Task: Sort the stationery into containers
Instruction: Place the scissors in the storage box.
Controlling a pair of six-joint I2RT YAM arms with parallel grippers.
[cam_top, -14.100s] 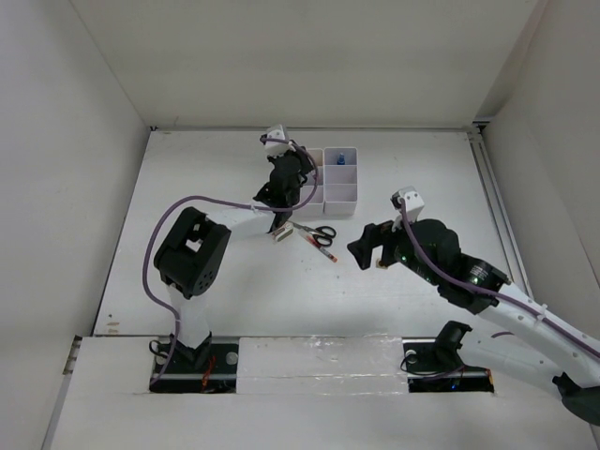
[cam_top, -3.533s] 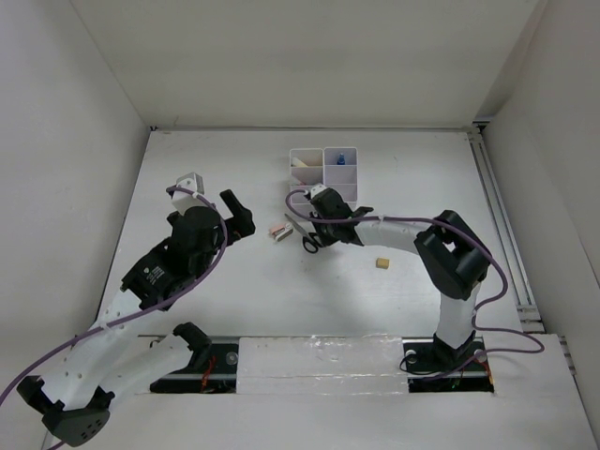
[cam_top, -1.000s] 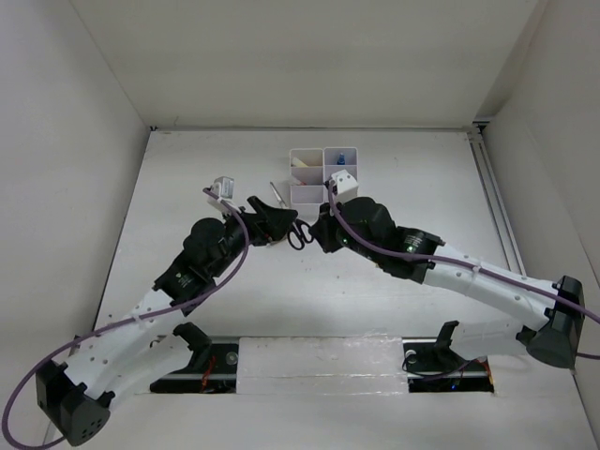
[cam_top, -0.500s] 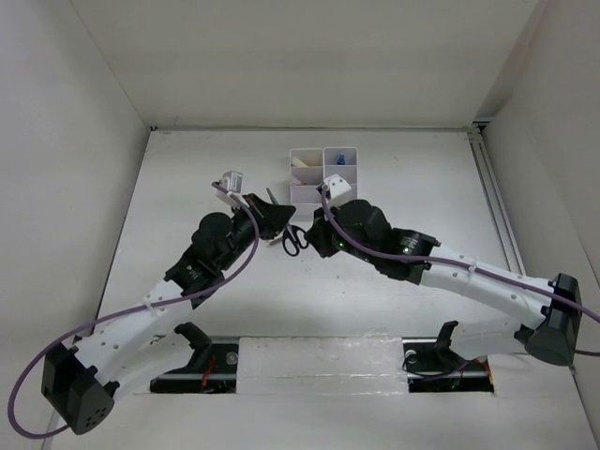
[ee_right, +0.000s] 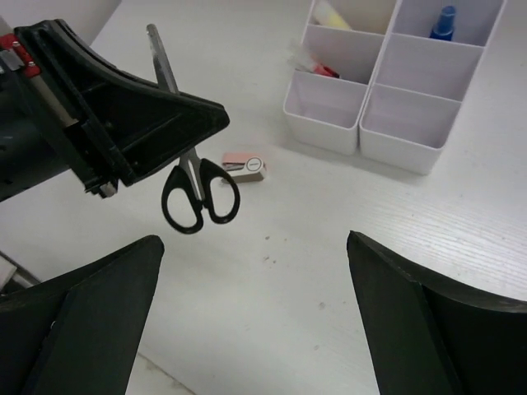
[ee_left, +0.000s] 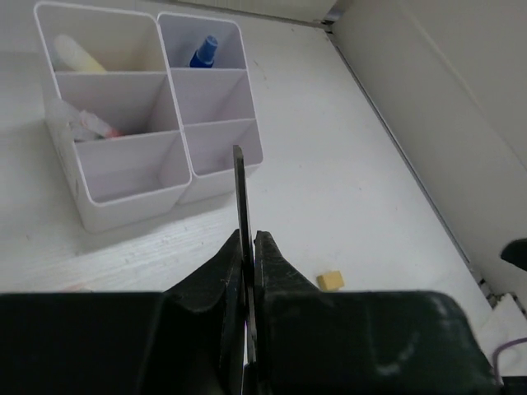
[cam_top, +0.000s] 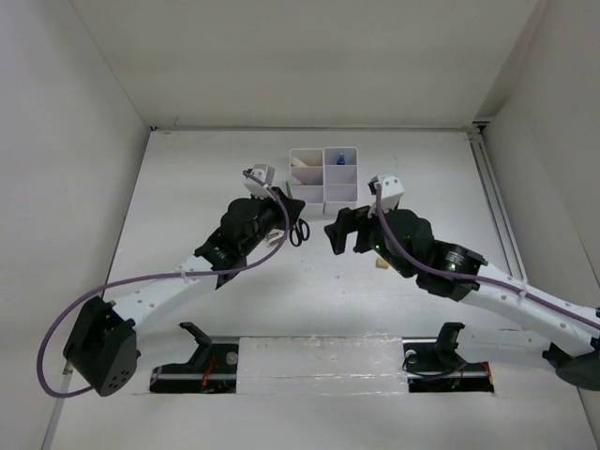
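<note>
My left gripper (ee_left: 249, 239) is shut on the blades of the black-handled scissors (ee_left: 240, 185), whose tip points at the white six-compartment container (ee_left: 90, 202). In the right wrist view the scissors (ee_right: 200, 193) hang handles down from the left gripper (ee_right: 210, 122), above the table. My right gripper (ee_right: 254, 240) is open and empty, to the right of the scissors (cam_top: 298, 232). The container (ee_right: 325, 132) holds a yellow bar (ee_right: 332, 15), red-white pens (ee_right: 317, 67) and a blue-capped bottle (ee_right: 445, 22).
A small pink and white item (ee_right: 244, 166) lies on the table behind the scissors' handles. A yellow eraser (cam_top: 382, 263) lies by the right arm; it also shows in the left wrist view (ee_left: 330, 281). The container (cam_top: 323, 178) stands at the back middle.
My left gripper has carried the scissors right, toward the container. My right gripper has drawn back to the right, away from the scissors' handles, and stands open.
</note>
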